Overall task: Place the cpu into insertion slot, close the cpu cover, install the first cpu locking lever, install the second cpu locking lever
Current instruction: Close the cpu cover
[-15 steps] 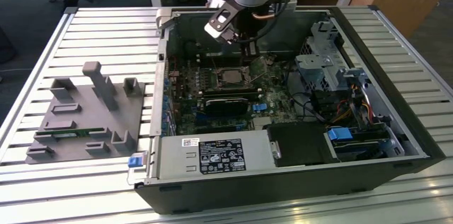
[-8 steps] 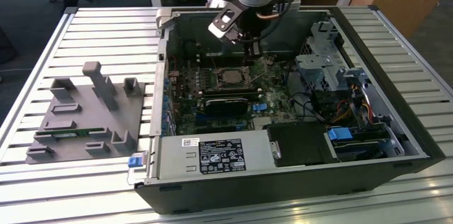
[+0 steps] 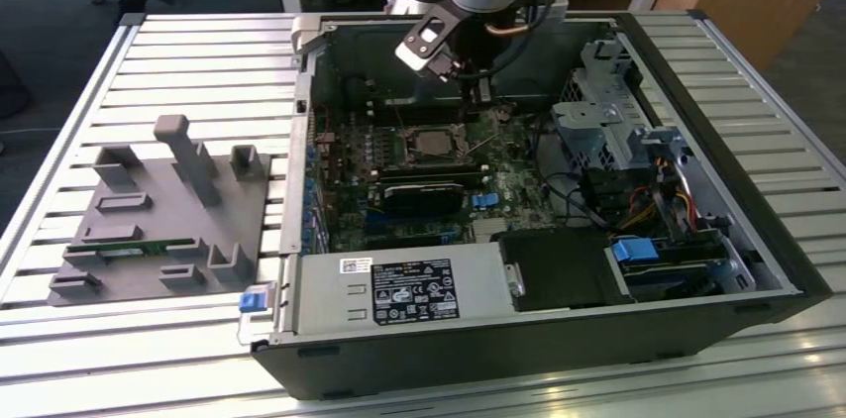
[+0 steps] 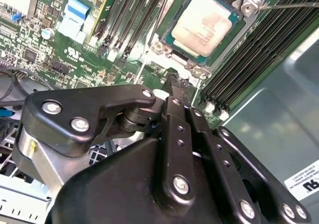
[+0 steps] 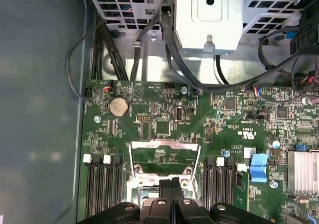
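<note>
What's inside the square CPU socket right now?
A small flat square chip with dull silver top lies inside the metal-rimmed square socket. Whatever lies beneath is covered by the chip.

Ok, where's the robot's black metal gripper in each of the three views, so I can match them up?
Exterior view: the black metal gripper sits upper middle, inside the open dark computer case.
Second wrist view: its shut tips end beside the square silver-topped cpu.
First wrist view: the tips lie between two banks of memory slots.
Shared landmark: the long black memory slots.
</note>
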Available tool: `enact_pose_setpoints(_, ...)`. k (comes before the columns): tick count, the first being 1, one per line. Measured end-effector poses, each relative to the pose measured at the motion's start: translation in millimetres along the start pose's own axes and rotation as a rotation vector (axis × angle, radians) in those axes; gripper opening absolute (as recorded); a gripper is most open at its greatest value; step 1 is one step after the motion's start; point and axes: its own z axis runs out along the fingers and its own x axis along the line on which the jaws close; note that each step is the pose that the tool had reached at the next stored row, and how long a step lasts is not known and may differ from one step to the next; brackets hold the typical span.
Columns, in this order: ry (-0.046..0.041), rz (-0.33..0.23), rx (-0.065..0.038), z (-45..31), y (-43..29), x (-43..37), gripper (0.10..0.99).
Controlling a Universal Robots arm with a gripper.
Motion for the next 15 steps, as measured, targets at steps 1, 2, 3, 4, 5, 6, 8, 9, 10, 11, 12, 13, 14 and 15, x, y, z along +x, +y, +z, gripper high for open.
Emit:
enact_pose_setpoints(1, 0.0, 0.0, 0.0, 0.0, 0.9, 0.0, 0.106)
enact_pose_setpoints(2, 0.0, 0.0, 0.0, 0.1, 1.7, 0.0, 0.106)
enact_pose_setpoints(3, 0.0, 0.0, 0.0, 0.2, 2.5, 0.0, 0.106)
enact_pose_setpoints(4, 0.0, 0.0, 0.0, 0.2, 3.4, 0.0, 0.106)
enact_pose_setpoints(5, 0.0, 0.0, 0.0, 0.3, 4.3, -0.1, 0.106)
enact_pose_setpoints(6, 0.0, 0.0, 0.0, 0.3, 5.3, -0.1, 0.106)
enact_pose_setpoints(8, -0.0001, 0.0, 0.0, 0.5, 7.1, -0.1, 0.106)
enact_pose_setpoints(9, 0.0, 0.0, 0.0, 0.5, 8.0, -0.1, 0.106)
enact_pose_setpoints(10, -0.0001, 0.0, 0.0, 0.6, 8.8, -0.1, 0.106)
enact_pose_setpoints(11, 0.0, 0.0, 0.0, 0.7, 9.8, -0.1, 0.106)
enact_pose_setpoints(12, -0.0001, 0.0, 0.0, 0.7, 10.8, -0.1, 0.106)
enact_pose_setpoints(13, -0.0001, 0.0, 0.0, 0.8, 11.8, -0.2, 0.106)
enact_pose_setpoints(14, 0.0, 0.0, 0.0, 0.9, 12.9, -0.2, 0.106)
enact_pose_setpoints(15, 0.0, 0.0, 0.0, 1.0, 14.1, -0.2, 0.106)
